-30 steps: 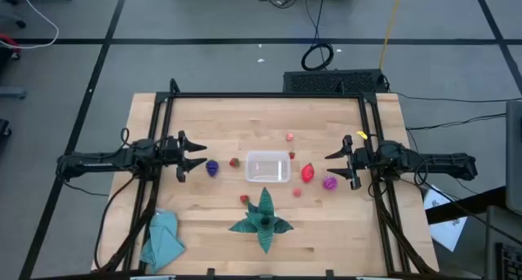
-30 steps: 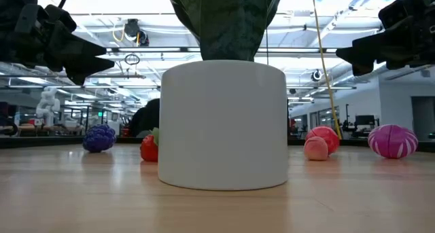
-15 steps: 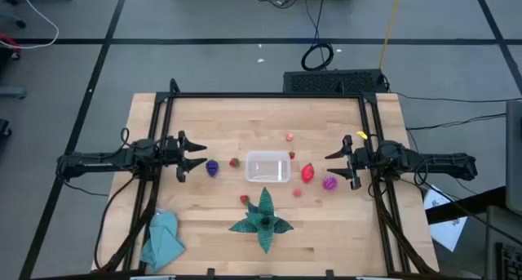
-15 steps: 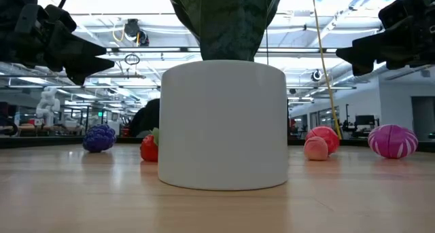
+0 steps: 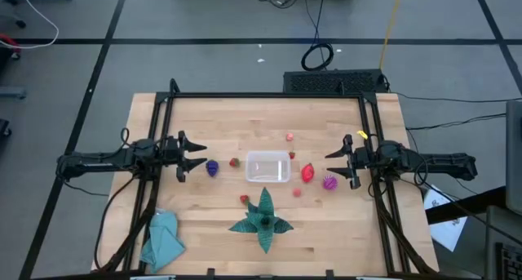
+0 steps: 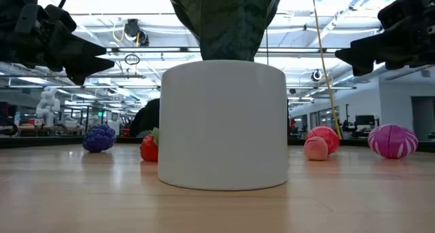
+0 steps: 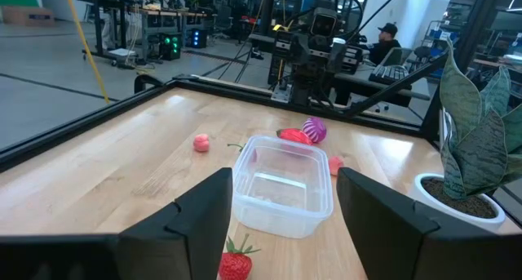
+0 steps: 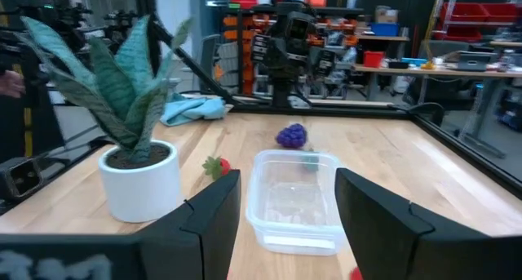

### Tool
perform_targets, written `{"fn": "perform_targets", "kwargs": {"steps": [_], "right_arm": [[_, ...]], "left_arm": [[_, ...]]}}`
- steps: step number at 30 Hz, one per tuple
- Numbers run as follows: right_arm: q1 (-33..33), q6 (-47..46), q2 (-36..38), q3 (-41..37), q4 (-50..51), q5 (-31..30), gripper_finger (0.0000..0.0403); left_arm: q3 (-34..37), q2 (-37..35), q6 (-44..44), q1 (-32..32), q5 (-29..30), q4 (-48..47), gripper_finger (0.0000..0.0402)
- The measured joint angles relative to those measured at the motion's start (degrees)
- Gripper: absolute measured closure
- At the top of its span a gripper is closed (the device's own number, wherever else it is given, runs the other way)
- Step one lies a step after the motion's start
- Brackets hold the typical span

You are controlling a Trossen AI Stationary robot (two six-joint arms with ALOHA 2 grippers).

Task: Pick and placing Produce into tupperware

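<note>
Big open lab room behind: grey floor with dark lines, racks, benches, ceiling lights, a person (image 7: 382, 37) seated at a far desk in the left wrist view. Wooden table (image 5: 204, 117) in a black frame, light plank top. Left gripper (image 5: 194, 156) hovers over the table's left side, fingers apart, holding nothing. Right gripper (image 5: 336, 161) hovers over the right side, fingers apart, nothing held. Potted plant (image 5: 263, 219) with dark green leaves in a white pot near the front edge, teal cloth (image 5: 161, 237) at the front left corner. Clear tupperware (image 5: 268, 167) at table centre, nothing inside. Fruit all on the wood: purple grape bunch (image 5: 212, 167) and strawberry (image 5: 234, 162) left of it, red fruit (image 5: 307, 173) and spiky magenta ball (image 5: 329, 182) right of it, small pink piece (image 5: 290, 136) behind, another strawberry (image 5: 244, 199) in front
</note>
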State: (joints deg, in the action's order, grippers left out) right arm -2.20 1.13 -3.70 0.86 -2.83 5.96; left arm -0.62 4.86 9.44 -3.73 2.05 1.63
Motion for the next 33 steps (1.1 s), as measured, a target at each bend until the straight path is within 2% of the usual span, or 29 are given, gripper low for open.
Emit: {"fn": "perform_targets", "kwargs": {"steps": [17, 24, 33], "right_arm": [[0.0, -0.04, 0.0, -0.02, -0.09, -0.07, 0.0211], [0.0, -4.52, -0.02, -0.01, -0.46, -0.11, 0.0211], [0.0, -8.87, -0.02, -0.02, -10.94, -0.11, 0.0211]], "left_arm": [[-0.01, 0.0, 0.01, -0.01, 0.01, 0.0, 0.0176], [0.0, 0.02, -0.12, -0.01, -0.01, 0.0, 0.0176], [-0.01, 0.02, 1.45, 0.01, 0.01, 0.01, 0.0176]]}}
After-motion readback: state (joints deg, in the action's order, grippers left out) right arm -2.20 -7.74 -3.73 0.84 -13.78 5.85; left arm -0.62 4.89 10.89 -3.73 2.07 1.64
